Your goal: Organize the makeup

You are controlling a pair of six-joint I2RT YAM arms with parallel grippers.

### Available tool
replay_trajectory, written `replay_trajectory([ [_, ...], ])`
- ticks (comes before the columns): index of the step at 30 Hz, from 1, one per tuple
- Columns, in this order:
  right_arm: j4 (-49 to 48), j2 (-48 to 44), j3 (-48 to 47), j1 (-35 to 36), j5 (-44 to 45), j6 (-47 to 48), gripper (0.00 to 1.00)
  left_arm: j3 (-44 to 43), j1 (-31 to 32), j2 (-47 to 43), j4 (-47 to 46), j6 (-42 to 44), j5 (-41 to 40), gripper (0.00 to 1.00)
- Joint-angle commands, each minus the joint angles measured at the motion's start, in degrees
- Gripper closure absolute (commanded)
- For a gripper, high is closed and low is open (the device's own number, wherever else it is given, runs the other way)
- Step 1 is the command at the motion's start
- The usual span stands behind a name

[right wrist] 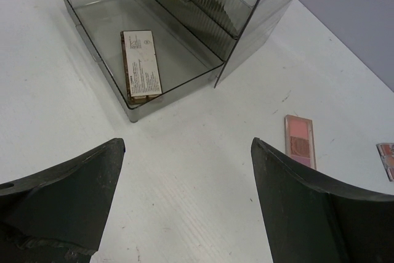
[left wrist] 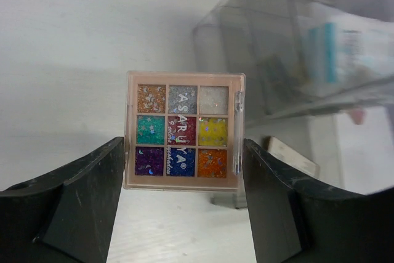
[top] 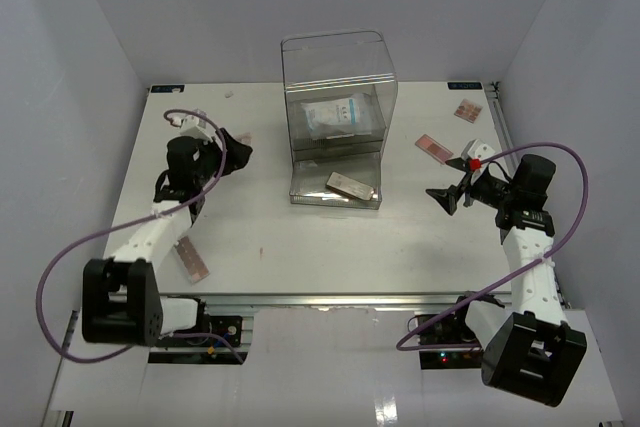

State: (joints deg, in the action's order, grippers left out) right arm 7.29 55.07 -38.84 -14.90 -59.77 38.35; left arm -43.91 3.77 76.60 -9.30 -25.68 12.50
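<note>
Left claw (left wrist: 183, 152): clamping the 9-colour palette (left wrist: 183, 130) by its side edges and holding it upright above the table (top: 300, 247), likely for carrying to the clear box (top: 335, 57).
Right claw (right wrist: 188, 146): hovering with fingers wide apart, gripping nothing, facing the open drawer (right wrist: 91, 44).
Drawer: standing open for loading and holding 1 labelled palette (right wrist: 140, 63).
Packet (top: 335, 117): 1, lying on the box's upper shelf.
Loose palettes: 3 lying on the table, with the pink palette (right wrist: 300, 141) and the corner palette (top: 467, 110) at the right and the near palette (top: 192, 259) beside the left arm (top: 150, 232).

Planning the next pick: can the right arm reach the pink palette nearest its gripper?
Probably yes: the right gripper is open and empty, and the pink palette lies flat just ahead with nothing between.
</note>
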Motion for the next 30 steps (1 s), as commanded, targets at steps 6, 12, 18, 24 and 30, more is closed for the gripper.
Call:
replay_trajectory([
  [6,-0.5,-1.6,1.5,-1.9,-0.4,1.1,0.10,18.2,15.1,-26.0,-2.6,-9.4,5.5,1.00],
  [12,-0.5,-1.4,1.6,-2.1,-0.4,1.5,0.10,15.3,34.2,-22.4,-4.8,-8.2,-7.0,1.00],
  [18,-0.1,-1.3,1.4,-2.2,-1.0,1.8,0.10,7.0,42.5,-6.1,-9.8,-1.6,-17.2,1.00],
  [24,0.3,-1.2,1.3,-2.2,-1.6,1.9,0.10,2.7,42.7,5.2,-15.7,1.4,-25.9,1.00],
  [30,0.8,-1.0,1.0,-2.2,-2.3,2.1,0.10,-2.5,42.7,13.3,-18.2,4.0,-32.5,0.98],
])
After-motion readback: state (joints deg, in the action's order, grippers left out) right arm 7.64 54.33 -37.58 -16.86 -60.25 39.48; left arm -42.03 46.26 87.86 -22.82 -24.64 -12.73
